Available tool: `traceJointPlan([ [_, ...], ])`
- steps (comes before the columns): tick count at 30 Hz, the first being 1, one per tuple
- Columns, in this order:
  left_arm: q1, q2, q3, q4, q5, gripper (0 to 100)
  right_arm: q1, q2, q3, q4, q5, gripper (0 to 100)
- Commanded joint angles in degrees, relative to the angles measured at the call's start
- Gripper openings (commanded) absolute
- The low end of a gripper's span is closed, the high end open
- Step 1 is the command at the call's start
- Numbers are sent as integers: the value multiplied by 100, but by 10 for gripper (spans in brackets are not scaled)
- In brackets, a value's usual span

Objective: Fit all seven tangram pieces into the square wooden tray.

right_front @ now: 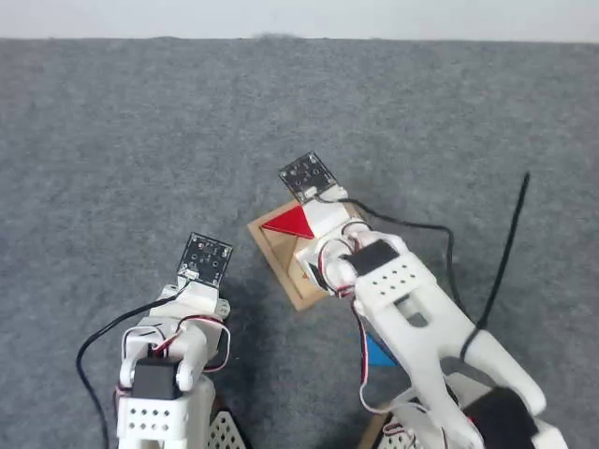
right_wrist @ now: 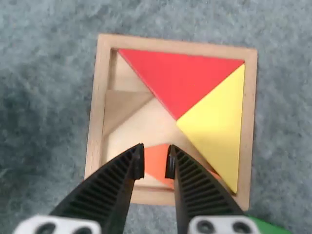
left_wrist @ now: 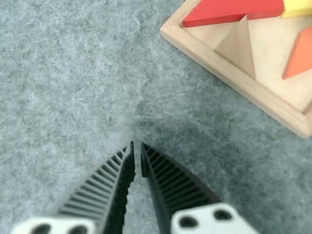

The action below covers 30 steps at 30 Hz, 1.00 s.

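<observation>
The square wooden tray (right_wrist: 95, 107) lies on the grey mat, with my right gripper (right_wrist: 154, 161) just above its near side. The fingers stand a narrow gap apart, and an orange piece (right_wrist: 156, 165) lies flat below them. Also in the tray are a large red triangle (right_wrist: 180, 80), a large yellow triangle (right_wrist: 217, 126) and a plain wood triangle (right_wrist: 124, 105). In the high view my right arm (right_front: 393, 281) covers most of the tray (right_front: 273, 267); the red triangle (right_front: 288, 222) shows. My left gripper (left_wrist: 136, 146) is shut and empty over bare mat, short of the tray's corner (left_wrist: 234, 83).
A blue piece (right_front: 379, 351) lies on the mat under my right arm, near the table's front. A green piece (right_wrist: 275, 225) lies just outside the tray's near corner. Black cables (right_front: 505, 253) trail to the right of that arm. Grey mat lies around the tray.
</observation>
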Motion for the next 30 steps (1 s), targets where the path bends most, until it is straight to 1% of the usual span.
traceJointPlan([
  [1, -35, -97, -57, 18, -35, 22, -84, 611, -615, -13, 220, 103],
  [7, -35, -97, -57, 18, -35, 22, -198, 1684, -1055, -57, 255, 103],
  [12, -35, -97, -57, 18, -35, 22, -207, 2018, -1116, -4, 360, 103],
  [17, -35, -97, -57, 18, -35, 22, -207, 1859, -853, 154, 510, 93],
  [20, -35, -97, -57, 18, -35, 22, -207, 1508, -571, 171, 756, 63],
  [23, -35, -97, -57, 18, -35, 22, -207, 1051, -193, 189, 932, 62],
  [26, -35, -97, -57, 18, -35, 22, -127, 673, 132, 198, 923, 62],
  [28, -35, -97, -57, 18, -35, 22, 48, 497, 237, 198, 879, 61],
  [30, -35, -97, -57, 18, -35, 22, 303, 409, 229, 180, 677, 61],
])
